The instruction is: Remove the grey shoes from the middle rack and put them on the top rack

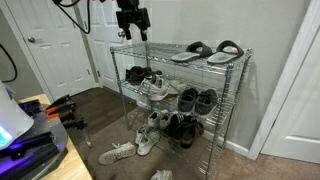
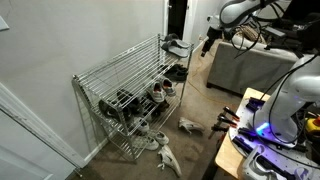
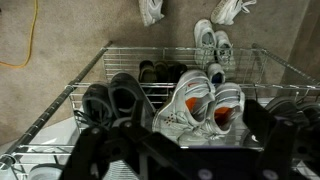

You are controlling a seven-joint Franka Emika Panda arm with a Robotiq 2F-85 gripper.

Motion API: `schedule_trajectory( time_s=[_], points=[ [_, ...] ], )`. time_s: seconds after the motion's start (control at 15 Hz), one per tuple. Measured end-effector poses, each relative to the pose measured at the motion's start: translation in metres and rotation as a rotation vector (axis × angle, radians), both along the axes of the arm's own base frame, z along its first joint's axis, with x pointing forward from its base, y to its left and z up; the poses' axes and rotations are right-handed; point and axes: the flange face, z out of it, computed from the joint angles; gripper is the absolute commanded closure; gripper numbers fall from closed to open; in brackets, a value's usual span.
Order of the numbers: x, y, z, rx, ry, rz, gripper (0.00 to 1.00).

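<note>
The grey shoes point(image 3: 203, 106) are a light grey-white pair with orange insides. They stand side by side on the middle rack point(image 1: 170, 100), seen from above through the wire grid in the wrist view. They also show in both exterior views point(image 1: 154, 89) point(image 2: 158, 92). My gripper point(image 1: 132, 28) hangs open and empty above the left end of the top rack point(image 1: 150, 52). It is well above the shoes and touches nothing. In the wrist view its dark fingers point(image 3: 185, 150) frame the pair from above. The gripper also shows in an exterior view point(image 2: 210, 42).
Grey-and-black slide sandals point(image 1: 205, 51) lie on the top rack's far end. Black shoes point(image 3: 112, 100) sit beside the grey pair, and dark shoes point(image 1: 196, 99) on the other side. More shoes fill the bottom tier point(image 1: 180, 126). White sneakers point(image 1: 117, 153) lie on the floor.
</note>
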Motion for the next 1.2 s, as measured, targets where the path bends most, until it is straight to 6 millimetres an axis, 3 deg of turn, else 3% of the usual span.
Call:
schedule_trajectory(
  time_s=[0.47,0.6,1.07,1.2],
  points=[
    [0.0,0.001,0.0,0.0,-0.002,0.0,0.0],
    [0.001,0.007,-0.01,-0.006,-0.029,-0.009,0.0],
    [0.0,0.087,-0.106,-0.052,-0.146,-0.111,0.0],
    [0.003,0.095,-0.128,-0.064,-0.147,-0.131,0.0]
  ],
)
